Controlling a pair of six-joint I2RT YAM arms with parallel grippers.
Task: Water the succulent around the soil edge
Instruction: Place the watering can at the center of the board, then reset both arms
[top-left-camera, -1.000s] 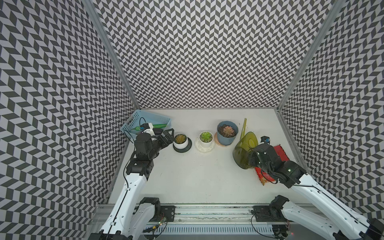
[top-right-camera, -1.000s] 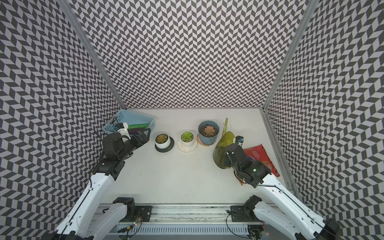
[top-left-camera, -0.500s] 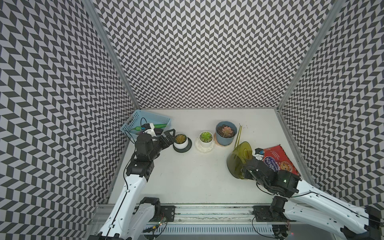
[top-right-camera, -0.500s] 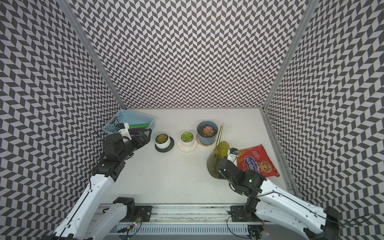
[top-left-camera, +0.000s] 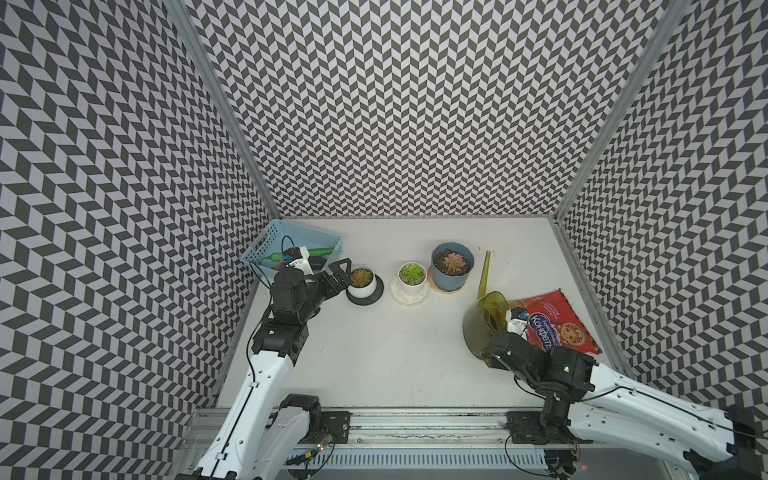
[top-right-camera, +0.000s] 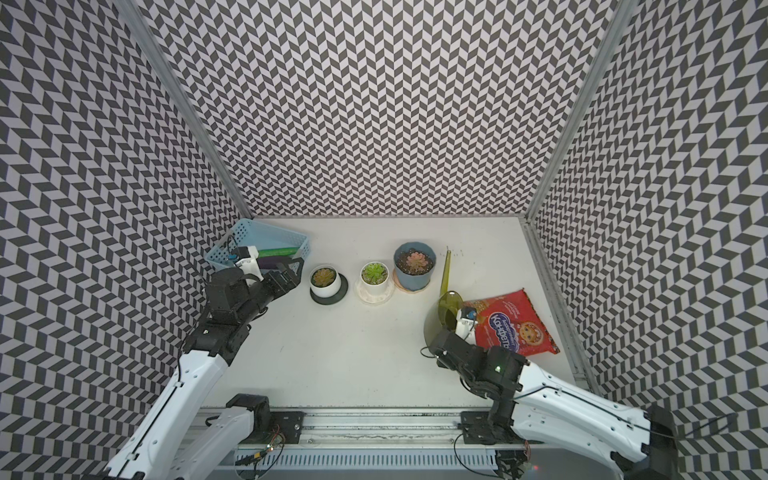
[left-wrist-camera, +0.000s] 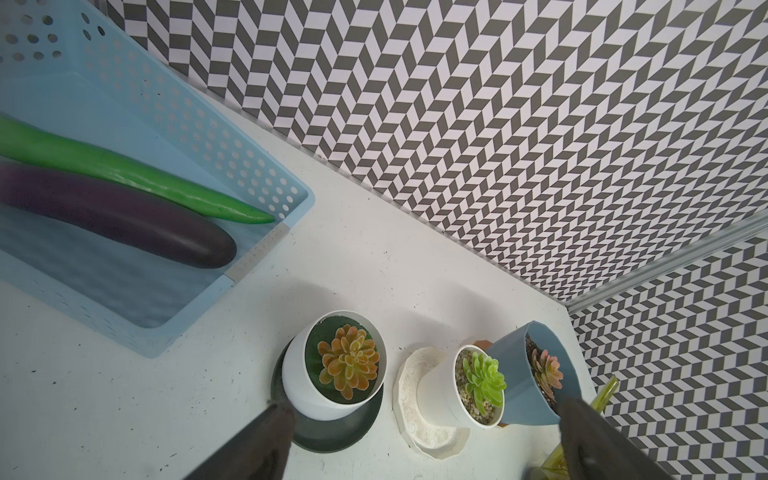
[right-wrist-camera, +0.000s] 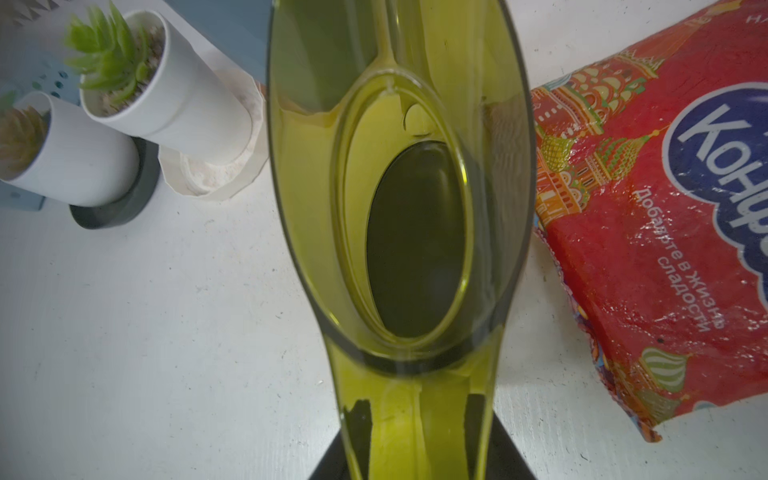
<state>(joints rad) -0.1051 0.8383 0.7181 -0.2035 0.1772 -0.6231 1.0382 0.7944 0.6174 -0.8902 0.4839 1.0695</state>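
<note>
No wet soil I can spot, so I'd guess watering's still to do: succulent pots (top-left-camera: 412, 276) sit toward the back edge of the bench (top-left-camera: 395, 353), and the watering can (top-left-camera: 484, 328) is held close by, to the right of them. The right gripper (right-wrist-camera: 415, 419) is narrow on its handle (right-wrist-camera: 399, 399). Left gripper (top-left-camera: 340, 276) gapes wide. Bench is white and speckled, with chevron walls (top-left-camera: 395, 104) all round.

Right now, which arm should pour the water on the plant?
Right. The right pincer is around the handle of the green watering can; the left pincer is open and empty, beside the orange succulent's pot.
</note>
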